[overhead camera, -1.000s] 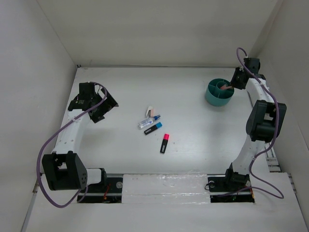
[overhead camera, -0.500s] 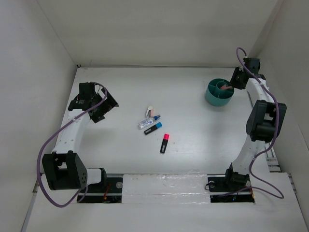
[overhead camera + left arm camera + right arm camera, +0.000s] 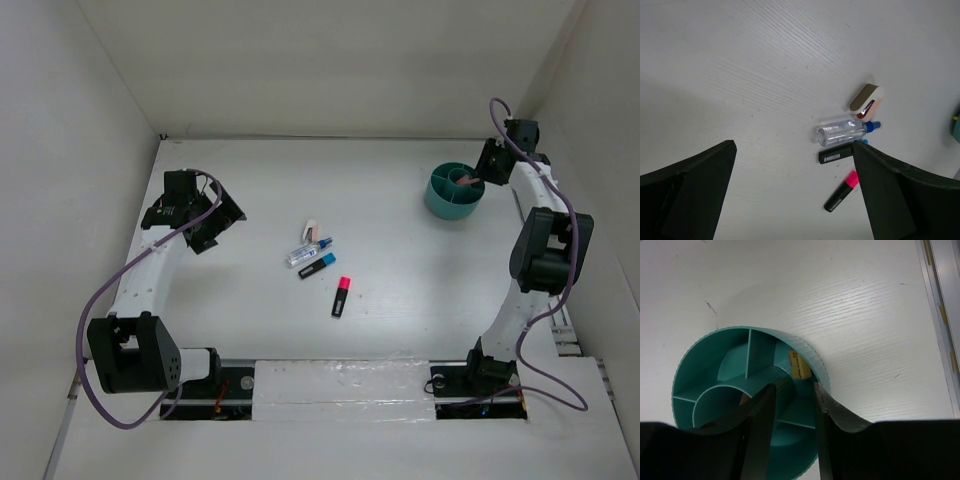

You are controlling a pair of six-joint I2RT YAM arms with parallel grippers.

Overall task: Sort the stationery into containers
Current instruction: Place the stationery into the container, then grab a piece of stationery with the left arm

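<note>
Teal round divided plastic cup (image 3: 699, 343) sits under the right pincer (image 3: 792, 387), whose jaws have just eased apart, empty. Just beyond its tips a small tan block (image 3: 799, 365) lies inside one compartment, apparently released: one item sorted.

the left arm (image 3: 150, 270) bends up the left side of the top view, left gripper (image 3: 217, 229) spread wide. the right arm (image 3: 540, 250) reaches to the upper right; right gripper (image 3: 480, 177) points down, jaws narrowly apart, nothing between.
</note>
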